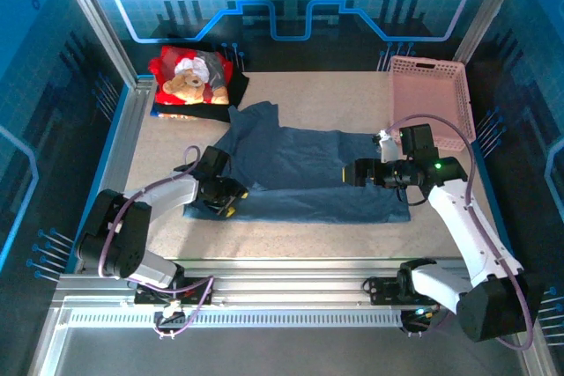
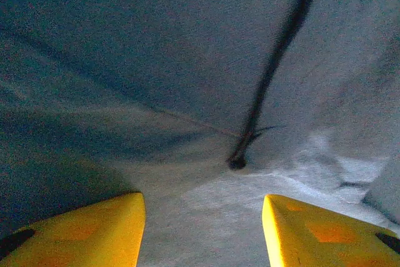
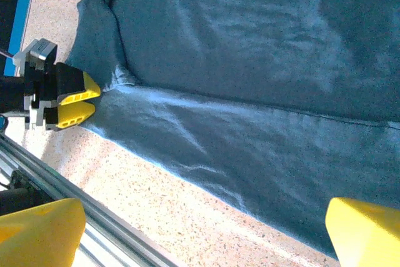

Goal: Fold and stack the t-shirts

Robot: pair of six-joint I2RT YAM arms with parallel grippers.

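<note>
tabletop (image 1: 335, 99), pale and speckled, is filling the middle of the top view. a slate-blue t-shirt (image 1: 300, 169) is lying spread across its centre, one sleeve reaching toward the upper left of the frame and a folded band running along the lower edge. in the right wrist view that shirt (image 3: 250, 79) is covering most of the frame, with a straight fold line crossing it from left to right.

a pink lattice basket (image 1: 429, 63) is sitting at the upper right of the top view, at the tabletop's right edge, well apart from the blue shirt. at the upper left a red t-shirt (image 1: 169, 57) with a teddy-bear print is lying folded, print up, on top of a black t-shirt (image 1: 203, 114), and the blue sleeve is ending just beside that pile.

the left fingers (image 1: 227, 210) are sitting low at the blue shirt's lower left edge. in the left wrist view these yellow fingers (image 2: 94, 232) are standing apart at the bottom of the frame, with cloth (image 2: 187, 60) lying beyond them and nothing pinched between. the right wrist view is catching them (image 3: 78, 95) at its left side, right by a puckered corner of the shirt.

the right fingers (image 1: 352, 172) are hovering over the shirt's right part, spread wide and holding nothing, their yellow tips (image 3: 37, 232) showing in the bottom corners.
</note>
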